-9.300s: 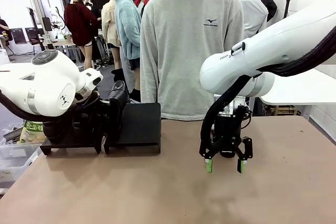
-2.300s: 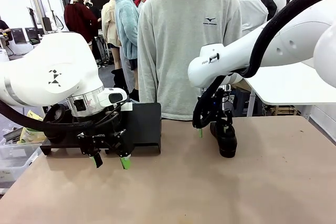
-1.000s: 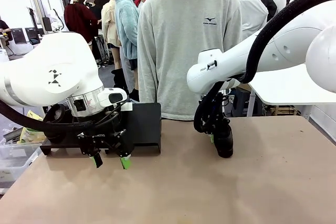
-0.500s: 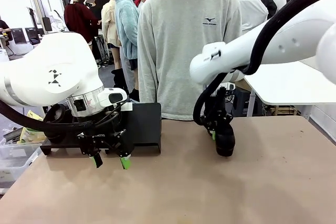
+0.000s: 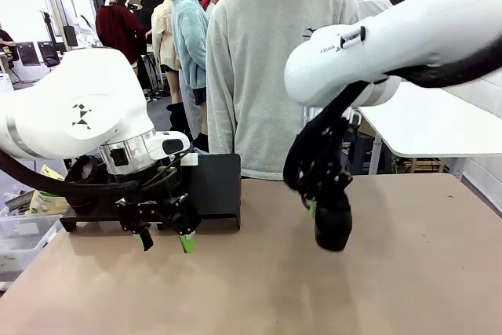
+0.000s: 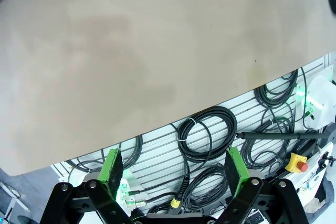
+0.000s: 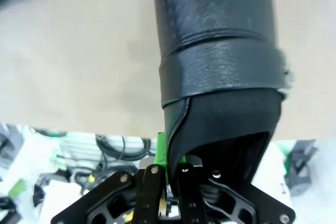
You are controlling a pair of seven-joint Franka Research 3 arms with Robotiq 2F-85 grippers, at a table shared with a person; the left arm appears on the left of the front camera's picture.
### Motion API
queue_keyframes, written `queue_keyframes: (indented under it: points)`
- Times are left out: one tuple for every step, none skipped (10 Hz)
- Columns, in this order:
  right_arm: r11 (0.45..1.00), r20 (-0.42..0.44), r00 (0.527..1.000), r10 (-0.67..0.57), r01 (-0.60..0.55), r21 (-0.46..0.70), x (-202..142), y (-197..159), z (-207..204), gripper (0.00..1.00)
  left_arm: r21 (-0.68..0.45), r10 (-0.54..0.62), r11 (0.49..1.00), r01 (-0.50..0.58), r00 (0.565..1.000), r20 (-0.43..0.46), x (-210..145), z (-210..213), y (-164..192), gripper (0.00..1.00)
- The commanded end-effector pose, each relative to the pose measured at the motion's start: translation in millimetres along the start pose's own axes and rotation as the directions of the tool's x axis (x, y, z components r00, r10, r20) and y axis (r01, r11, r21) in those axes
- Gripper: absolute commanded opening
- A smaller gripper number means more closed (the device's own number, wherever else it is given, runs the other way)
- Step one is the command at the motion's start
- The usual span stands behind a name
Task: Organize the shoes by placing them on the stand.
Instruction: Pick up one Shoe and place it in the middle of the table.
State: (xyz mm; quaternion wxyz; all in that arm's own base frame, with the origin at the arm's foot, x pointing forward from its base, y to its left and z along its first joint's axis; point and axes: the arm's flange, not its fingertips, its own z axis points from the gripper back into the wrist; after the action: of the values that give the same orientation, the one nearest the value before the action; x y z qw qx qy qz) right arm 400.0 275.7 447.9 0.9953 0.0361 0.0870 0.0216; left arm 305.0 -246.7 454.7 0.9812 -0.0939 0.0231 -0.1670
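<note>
A black glossy shoe [image 5: 333, 223] hangs toe-down just above the table right of the middle, and my right gripper [image 5: 313, 207] is shut on its heel rim. The right wrist view shows that shoe [image 7: 215, 56] reaching away from the shut gripper [image 7: 167, 157], which pinches the rim of its opening. The black stand [image 5: 212, 184] sits at the back left of the table, partly hidden by my left arm. My left gripper [image 5: 165, 242] hovers in front of the stand, open with nothing between its green pads. In the left wrist view the gripper [image 6: 174, 167] points down past the table edge.
A person in a grey sweatshirt [image 5: 278, 68] stands at the far edge between the stand and the shoe. The brown tabletop [image 5: 251, 288] lies bare in front. A clear bin [image 5: 20, 233] sits off the table's left edge. Coiled cables [image 6: 207, 135] hang below the table edge.
My right arm has risen and lifted the shoe off the table, bringing it a little toward the camera. The left arm has moved and its gripper has opened.
</note>
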Motion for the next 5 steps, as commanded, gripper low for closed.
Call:
queue_keyframes:
  points:
    - [0.996,0.035,0.996,0.084,-0.085,0.018,-21,32,-27,0.0,-0.015,-0.004,1.0,0.004,1.0,-0.005,-2,-1,2,1.0]
    - [0.986,0.008,0.987,0.162,-0.162,0.046,-20,45,-35,0.0,-0.015,-0.004,1.0,0.004,1.0,-0.005,-2,-1,2,1.0]
    - [0.981,0.045,0.983,0.176,-0.179,0.077,-25,55,-41,0.0,-0.015,-0.004,1.0,0.004,1.0,-0.005,-2,-1,2,1.0]
    - [0.983,0.071,0.987,0.146,-0.153,0.103,-25,60,-46,0.0,-0.015,-0.004,1.0,0.004,1.0,-0.005,-2,-1,2,1.0]
    - [0.985,0.048,0.99,0.13,-0.135,0.107,-21,64,-56,0.0,-0.015,-0.004,1.0,0.004,1.0,-0.005,-2,-1,2,1.0]
